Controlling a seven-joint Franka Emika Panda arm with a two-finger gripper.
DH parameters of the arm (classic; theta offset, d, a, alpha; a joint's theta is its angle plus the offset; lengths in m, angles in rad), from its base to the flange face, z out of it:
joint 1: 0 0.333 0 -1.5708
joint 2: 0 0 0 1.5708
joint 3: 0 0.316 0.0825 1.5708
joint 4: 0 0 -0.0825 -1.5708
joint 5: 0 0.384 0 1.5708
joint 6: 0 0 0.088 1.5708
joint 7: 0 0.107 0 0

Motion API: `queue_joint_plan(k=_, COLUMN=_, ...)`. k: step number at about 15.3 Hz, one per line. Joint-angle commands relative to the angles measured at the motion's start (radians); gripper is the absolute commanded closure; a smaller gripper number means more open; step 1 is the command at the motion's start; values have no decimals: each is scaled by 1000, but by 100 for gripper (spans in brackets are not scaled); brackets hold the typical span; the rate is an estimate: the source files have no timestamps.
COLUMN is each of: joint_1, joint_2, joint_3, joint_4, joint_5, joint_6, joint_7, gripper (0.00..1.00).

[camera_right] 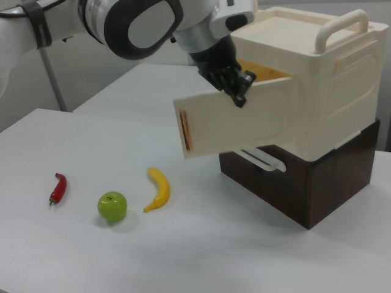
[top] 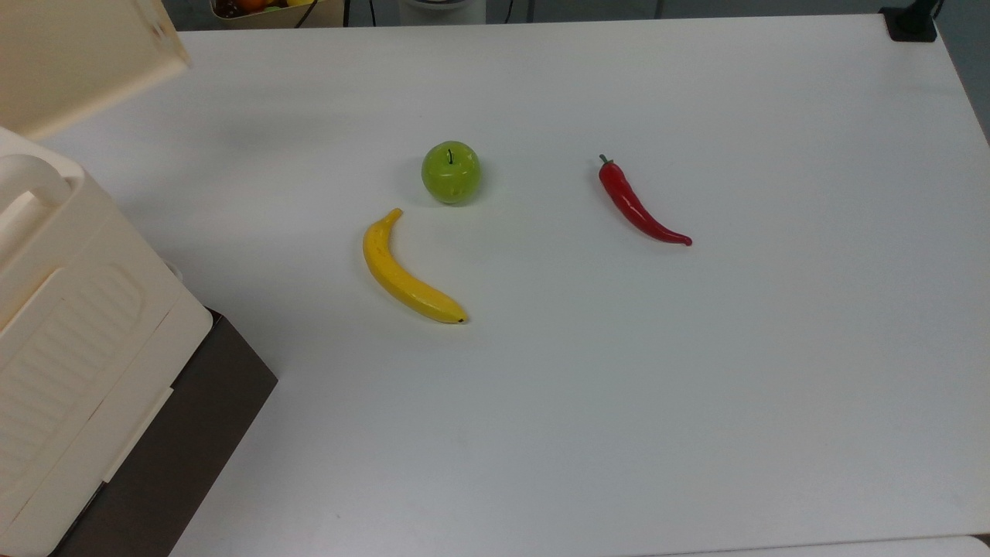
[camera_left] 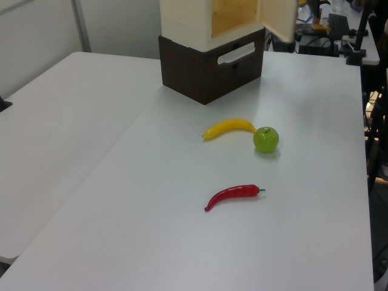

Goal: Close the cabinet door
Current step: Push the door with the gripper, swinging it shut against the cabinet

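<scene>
Cabinet door [camera_right: 235, 125] standing partly open, hand [camera_right: 235, 85] pressing at its top edge | hand's grip: cannot tell | door cropped in top view.

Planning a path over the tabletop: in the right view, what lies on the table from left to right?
Red chili pepper → green apple → banana → dark brown drawer unit carrying the cream cabinet.
</scene>
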Motion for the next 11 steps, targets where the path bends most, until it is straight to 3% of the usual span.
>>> queue_joint_plan(k=1, joint_1=46, joint_2=8, joint_3=-3, joint_4=-9, joint_5=65, joint_6=-3, joint_7=-14, gripper=100)
queue_joint_plan(k=6, joint_1=57, joint_2=64, joint_3=37, joint_4=-8, joint_5=83, joint_6=154, joint_7=-8, gripper=100)
queue_joint_plan(k=11, joint_1=133, joint_2=97, joint_3=35, joint_4=-20, joint_5=62, joint_6=198, joint_7=89, gripper=100)
